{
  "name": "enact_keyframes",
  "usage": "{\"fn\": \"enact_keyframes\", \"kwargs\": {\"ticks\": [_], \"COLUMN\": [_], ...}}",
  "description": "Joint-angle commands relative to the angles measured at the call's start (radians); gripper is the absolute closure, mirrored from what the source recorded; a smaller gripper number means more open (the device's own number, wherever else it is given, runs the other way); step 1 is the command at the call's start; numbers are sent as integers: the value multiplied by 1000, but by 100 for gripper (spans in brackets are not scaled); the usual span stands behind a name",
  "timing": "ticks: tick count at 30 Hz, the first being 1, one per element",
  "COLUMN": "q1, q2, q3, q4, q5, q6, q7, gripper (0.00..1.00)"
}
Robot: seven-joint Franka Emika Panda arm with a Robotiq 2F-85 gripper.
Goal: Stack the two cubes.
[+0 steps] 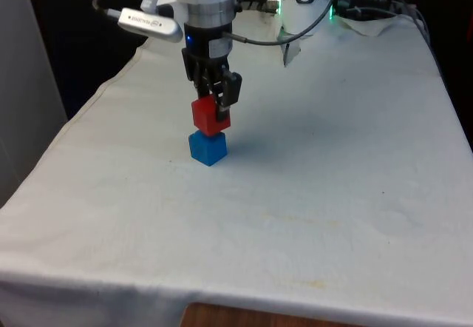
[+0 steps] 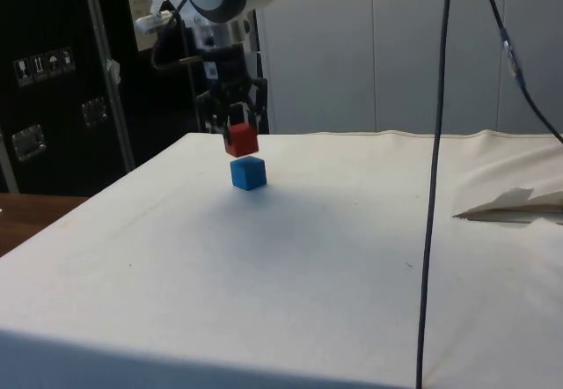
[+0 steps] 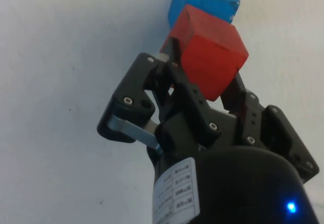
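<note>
Your table (image 1: 310, 194) is spread with a white cloth, and the work sits near its middle, toward the far end on the front view's left. The arm comes down from above, and its gripper (image 1: 213, 105) is clamped on the red cube (image 1: 210, 116), one finger on each of two opposite sides, as the wrist view shows plainly. The blue cube (image 1: 208, 148) rests on the cloth directly under it.

You are in the placing step. In the side view the red cube (image 2: 241, 139) hangs just above the blue cube (image 2: 248, 173) with a thin gap between them, so they look apart, not yet touching. The red cube also sits slightly turned against the blue one.

Next, I judge, you need a short straight descent until the faces meet, keeping the red cube centred, then a gentle release so it does not slide off.
</note>
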Motion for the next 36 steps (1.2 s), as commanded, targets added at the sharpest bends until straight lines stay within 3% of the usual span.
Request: {"fn": "enact_keyframes", "kwargs": {"ticks": [1,5,6,10,13,14,15,20,24,25,26,30,31,36], "q1": [-5,-5,0,-7,-6,0,-6,-4,0,-3,-3,-3,-3,-3], "q2": [9,21,20,34,46,41,48,52,51,55,56,56,56,57], "q3": [6,6,0,9,8,1,8,6,1,5,5,5,5,5], "q4": [8,13,12,12,12,11,11,12,11,13,14,14,14,15], "q5": [12,17,6,24,34,21,36,33,25,32,32,31,31,31], "q6": [3,5,0,14,22,11,25,26,17,23,22,22,22,22], "q7": [-3,-4,0,-7,-11,-3,-12,-10,-4,-9,-8,-8,-8,-8], "gripper": [100,100,100,100,100,100,100,98,65,65,45,6,1,0]}}
